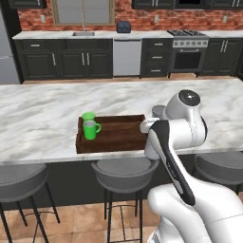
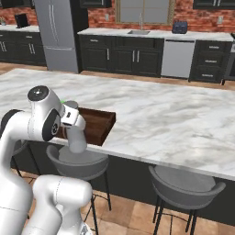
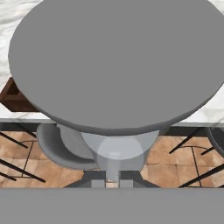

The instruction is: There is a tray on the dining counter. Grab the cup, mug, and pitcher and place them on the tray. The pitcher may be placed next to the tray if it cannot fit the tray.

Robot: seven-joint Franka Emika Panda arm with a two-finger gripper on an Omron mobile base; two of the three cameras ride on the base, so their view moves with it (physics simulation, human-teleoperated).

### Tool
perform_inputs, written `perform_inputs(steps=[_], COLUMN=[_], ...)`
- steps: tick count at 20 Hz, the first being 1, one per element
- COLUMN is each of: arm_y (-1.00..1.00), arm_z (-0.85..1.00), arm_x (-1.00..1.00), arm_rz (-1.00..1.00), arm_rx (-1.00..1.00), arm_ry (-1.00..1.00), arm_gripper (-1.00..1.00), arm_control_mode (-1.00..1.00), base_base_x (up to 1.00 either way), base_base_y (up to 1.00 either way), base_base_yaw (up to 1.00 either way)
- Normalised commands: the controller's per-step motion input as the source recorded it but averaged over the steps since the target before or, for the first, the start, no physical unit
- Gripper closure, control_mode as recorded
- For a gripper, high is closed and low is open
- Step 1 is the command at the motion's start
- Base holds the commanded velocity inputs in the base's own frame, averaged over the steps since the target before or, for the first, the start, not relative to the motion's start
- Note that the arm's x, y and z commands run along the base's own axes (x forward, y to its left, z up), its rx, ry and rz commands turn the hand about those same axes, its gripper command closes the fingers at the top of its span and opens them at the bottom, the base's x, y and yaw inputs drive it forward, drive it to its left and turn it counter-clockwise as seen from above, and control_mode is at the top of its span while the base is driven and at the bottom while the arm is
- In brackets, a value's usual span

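Pitcher [image 3: 118,65]: 1, pinched by your gripper [image 3: 113,180] above counter edge. Tray [image 1: 121,137]: 1, holding 1 cup [image 1: 88,116] & 1 mug [image 1: 90,130].

On the dining counter [image 1: 42,118] stands one tray [image 1: 118,135]; inside it, at its left end, are two green vessels, one mug [image 1: 90,129] with a loop handle and one cup [image 1: 88,116] just behind it; one grey pitcher [image 2: 75,137] hangs at the tray's near right corner, over the counter's edge; three grey stools [image 1: 124,170] line the counter's near side in the left base view; two show in the right base view.
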Motion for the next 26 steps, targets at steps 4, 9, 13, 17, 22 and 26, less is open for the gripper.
perform_inputs(steps=[4,9,13,17,22,26], arm_y=[0.00,0.00,0.00,0.00,0.00,0.00], arm_z=[0.00,0.15,0.39,0.53,0.45,0.30], arm_x=[0.00,0.00,0.00,0.00,0.19,0.46], arm_rz=[0.00,0.00,0.00,0.02,0.04,0.02], arm_rx=[0.00,0.00,0.00,0.01,0.03,0.03], arm_ry=[0.00,0.00,0.00,0.00,0.00,0.00], arm_gripper=[1.00,1.00,1.00,1.00,1.00,1.00], arm_control_mode=[-1.00,-1.00,-1.00,-1.00,-1.00,-1.00], base_base_x=[0.01,0.00,0.00,0.00,0.00,0.00], base_base_y=[0.00,0.00,0.00,0.00,0.00,0.00], base_base_yaw=[0.00,0.00,0.00,0.00,0.00,0.00])
